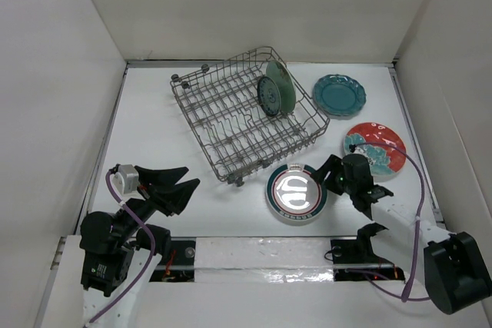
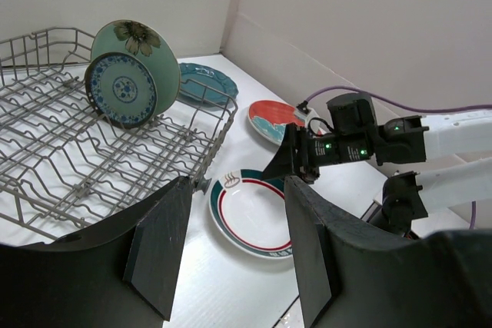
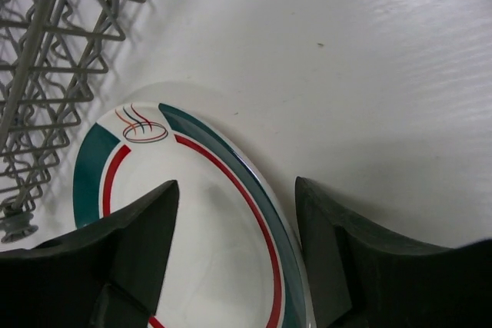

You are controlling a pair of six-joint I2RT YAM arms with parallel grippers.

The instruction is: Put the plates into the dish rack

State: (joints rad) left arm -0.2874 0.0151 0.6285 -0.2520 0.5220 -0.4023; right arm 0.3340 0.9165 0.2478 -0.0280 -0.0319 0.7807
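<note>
- The dish rack (image 1: 223,124) sits angled beyond both grippers, nearer the left one's reach. Its tine rows are mostly vacant, so there looks to be plenty of room for more plates.
- The white plate with red-and-dark rings (image 1: 296,192) lies flat on the table directly under and ahead of the right gripper, just off the rack's near corner. Lying flat, it offers only its rim to grab, which likely explains the approach.
- The red-and-teal floral plate (image 1: 380,144) lies flat behind the right gripper, partly hidden by the wrist.
- The scalloped teal plate (image 1: 339,95) lies flat well beyond the right gripper, just beside the rack's far end. Both of these wait their turn.
- The pale green plate (image 1: 283,84) stands on edge in the rack's far corner, propped by tines.
- The small white plate with teal pattern (image 1: 269,97) stands against the green one, on the side facing the left gripper. So two of five are loaded.
- The right gripper (image 3: 234,243) is low and tilted down, arm stretched forward. Its jaws are spread with the ringed plate's edge between them, not yet closed. I judge a rim pinch is next.
- The left gripper (image 2: 234,243) hangs raised and apart from everything, jaws partly open and holding nothing, aimed towards the rack and the ringed plate. It seems parked clear.
</note>
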